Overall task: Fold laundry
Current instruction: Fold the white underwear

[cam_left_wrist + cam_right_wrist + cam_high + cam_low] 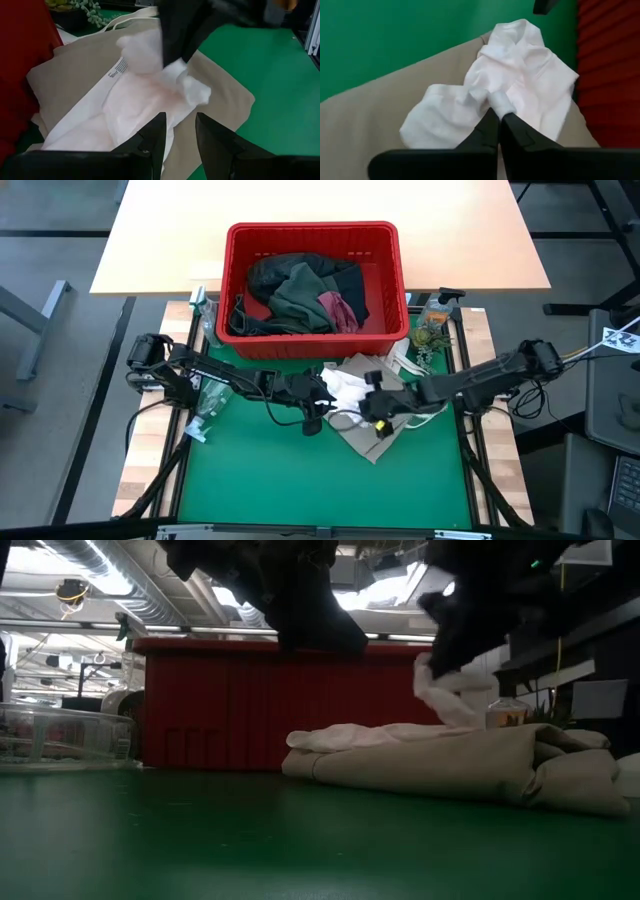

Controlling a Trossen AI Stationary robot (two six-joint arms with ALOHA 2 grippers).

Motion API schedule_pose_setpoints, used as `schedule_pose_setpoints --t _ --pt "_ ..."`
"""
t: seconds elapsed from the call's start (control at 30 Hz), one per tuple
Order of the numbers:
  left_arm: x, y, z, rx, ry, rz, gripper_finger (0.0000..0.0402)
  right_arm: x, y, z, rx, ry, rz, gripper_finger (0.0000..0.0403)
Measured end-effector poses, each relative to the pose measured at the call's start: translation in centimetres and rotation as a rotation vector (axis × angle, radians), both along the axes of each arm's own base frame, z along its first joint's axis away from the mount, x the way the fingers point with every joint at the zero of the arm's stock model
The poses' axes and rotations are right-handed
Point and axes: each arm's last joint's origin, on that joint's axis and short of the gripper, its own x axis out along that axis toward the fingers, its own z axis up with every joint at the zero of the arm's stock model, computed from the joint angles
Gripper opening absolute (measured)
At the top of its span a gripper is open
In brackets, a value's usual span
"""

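A white garment (345,388) lies crumpled on a tan top (375,438), which is spread on the green mat just in front of the red basket. My right gripper (499,117) reaches in from the table's right and is shut on the white garment (530,75). My left gripper (179,135) comes from the left and hovers open just above the white garment's left part, with nothing between its fingers. In the low view the tan top (450,765) rests in a low folded heap on the mat. My right gripper pinches a small raised fold of the white garment (499,100) between its two fingertips. The fingers slant down from above and from the table's right. The pinched bit is pulled up into a peak (440,690), while the rest of the garment lies slack on the tan top.
The red slatted basket (236,290) at the far side holds dark, olive and maroon clothes. A clear plastic container (205,395) sits at the mat's left. A bottle and a small plant (432,320) stand at the far right. Bare green mat (300,480) stretches toward the near edge.
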Motion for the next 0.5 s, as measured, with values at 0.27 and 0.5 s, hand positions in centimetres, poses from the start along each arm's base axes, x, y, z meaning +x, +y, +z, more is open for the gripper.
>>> schedule_pose_setpoints --t 0.27,0.5 --pt "0.0 0.0 0.0 0.0 -0.003 0.0 0.0101 2.2 -1.6 -2.0 -0.01 0.009 0.084 0.0007" --pt "0.0 0.0 0.0 0.0 -0.003 0.0 0.0101 2.9 -1.5 -2.7 -0.069 0.009 0.147 0.0004"
